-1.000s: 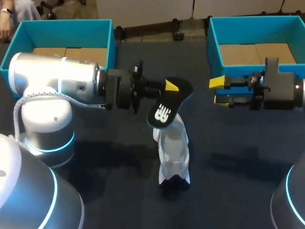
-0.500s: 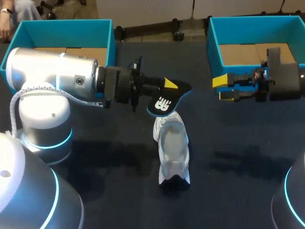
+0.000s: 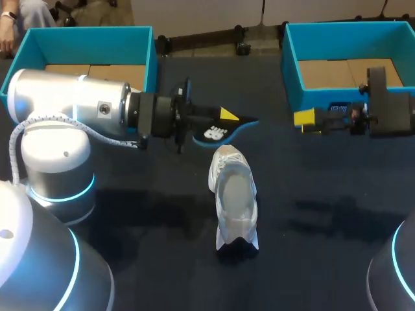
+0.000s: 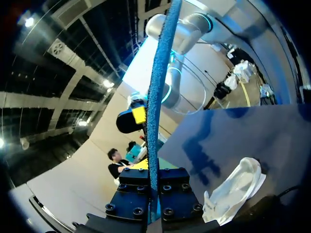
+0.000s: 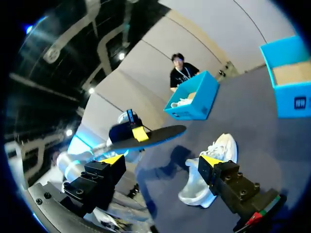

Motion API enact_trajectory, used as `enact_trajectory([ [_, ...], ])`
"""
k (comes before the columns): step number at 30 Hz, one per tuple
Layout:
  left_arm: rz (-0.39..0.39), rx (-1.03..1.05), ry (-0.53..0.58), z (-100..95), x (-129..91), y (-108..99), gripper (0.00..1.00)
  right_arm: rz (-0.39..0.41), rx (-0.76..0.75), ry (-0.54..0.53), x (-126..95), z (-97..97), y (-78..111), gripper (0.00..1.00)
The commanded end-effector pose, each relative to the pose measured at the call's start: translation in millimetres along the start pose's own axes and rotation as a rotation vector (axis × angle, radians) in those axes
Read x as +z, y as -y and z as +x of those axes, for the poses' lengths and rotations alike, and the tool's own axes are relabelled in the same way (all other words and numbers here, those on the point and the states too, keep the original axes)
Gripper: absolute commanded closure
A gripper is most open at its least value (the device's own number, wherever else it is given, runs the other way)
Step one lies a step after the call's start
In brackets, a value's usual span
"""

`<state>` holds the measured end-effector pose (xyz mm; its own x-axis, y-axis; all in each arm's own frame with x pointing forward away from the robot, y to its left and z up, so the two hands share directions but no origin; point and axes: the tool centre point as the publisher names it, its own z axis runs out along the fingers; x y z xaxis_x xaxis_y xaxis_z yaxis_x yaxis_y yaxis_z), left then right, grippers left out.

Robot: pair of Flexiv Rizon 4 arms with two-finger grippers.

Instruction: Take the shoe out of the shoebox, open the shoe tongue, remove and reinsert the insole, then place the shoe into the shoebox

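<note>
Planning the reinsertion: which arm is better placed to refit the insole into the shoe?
Left: the left gripper holds the insole right by the shoe; the right gripper stands open and empty, farther off.

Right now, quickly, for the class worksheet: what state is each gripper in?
Left gripper: shut on the insole.
Right gripper: open, holding nothing.

Light falls from overhead onto my dark table (image 3: 149,259), which stays dim, and my arms throw soft, broad shadows across it on both sides of the bright white shoe (image 3: 235,194). My left arm (image 3: 71,103) shows a pale sheen on its silver casing, cyan rings (image 3: 65,194) glow at my bases, and small lamps (image 4: 30,22) flare in both wrist views.
</note>
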<state>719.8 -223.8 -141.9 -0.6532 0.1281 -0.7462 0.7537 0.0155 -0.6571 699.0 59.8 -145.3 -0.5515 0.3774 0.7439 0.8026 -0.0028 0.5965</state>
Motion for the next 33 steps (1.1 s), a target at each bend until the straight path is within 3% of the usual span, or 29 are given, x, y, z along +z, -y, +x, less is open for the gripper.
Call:
enact_trajectory([
  [1,0.017,-0.027,0.023,5.4,-16.8,5.4,1.00,-0.005,-0.075,0.018,-11.1,-7.6,9.1,0.00],
  [7,0.052,-0.057,0.064,2.2,-28.4,12.1,1.00,0.055,-0.180,0.051,-15.7,-16.5,16.7,0.00],
  [15,0.093,-0.109,0.106,-1.3,-37.3,27.2,1.00,0.144,-0.369,0.040,-6.0,-22.3,31.0,0.00],
  [18,0.094,-0.121,0.111,-1.9,-38.6,30.0,1.00,0.194,-0.448,0.094,-1.5,-23.9,37.6,0.00],
  [33,0.138,-0.257,0.136,1.7,-42.6,47.3,1.00,0.194,-0.448,0.094,-1.5,-23.9,37.6,0.00],
])
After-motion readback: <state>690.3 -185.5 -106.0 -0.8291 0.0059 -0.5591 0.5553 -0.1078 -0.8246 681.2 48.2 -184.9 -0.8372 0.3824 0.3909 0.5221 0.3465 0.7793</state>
